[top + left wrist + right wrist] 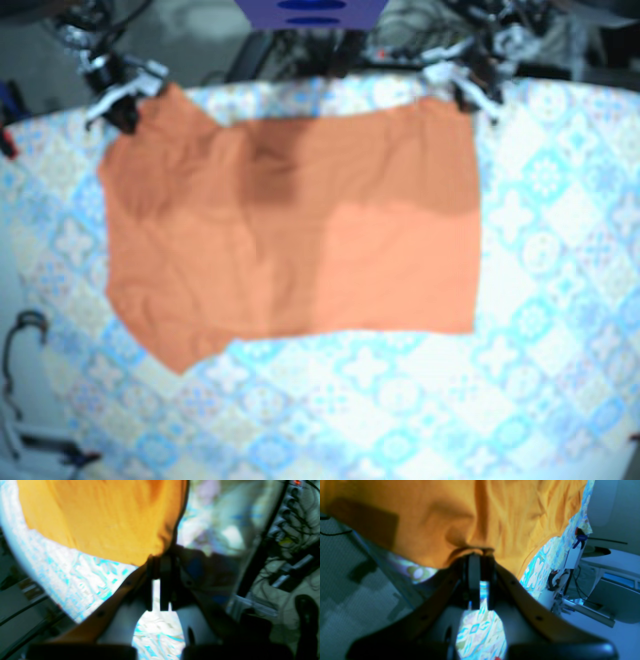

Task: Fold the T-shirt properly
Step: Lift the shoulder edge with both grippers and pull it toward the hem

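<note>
base view: orange t-shirt point(290, 240) is spread flat on the patterned table point(400, 400), centre-left. left gripper point(462, 90) at 1 o'clock and right gripper point(120, 95) at 11 o'clock are each pinched tight on a top corner. cloth is judged light, limp, easily bunched; corners and hems are best gripped.

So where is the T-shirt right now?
In the base view the T-shirt lies spread upper-middle on the tablecloth, top corners pinched by the left gripper and right gripper.

free: tablecloth point(400, 410) near half, right strip | blocked: T-shirt point(290, 240) spread across far half
</note>
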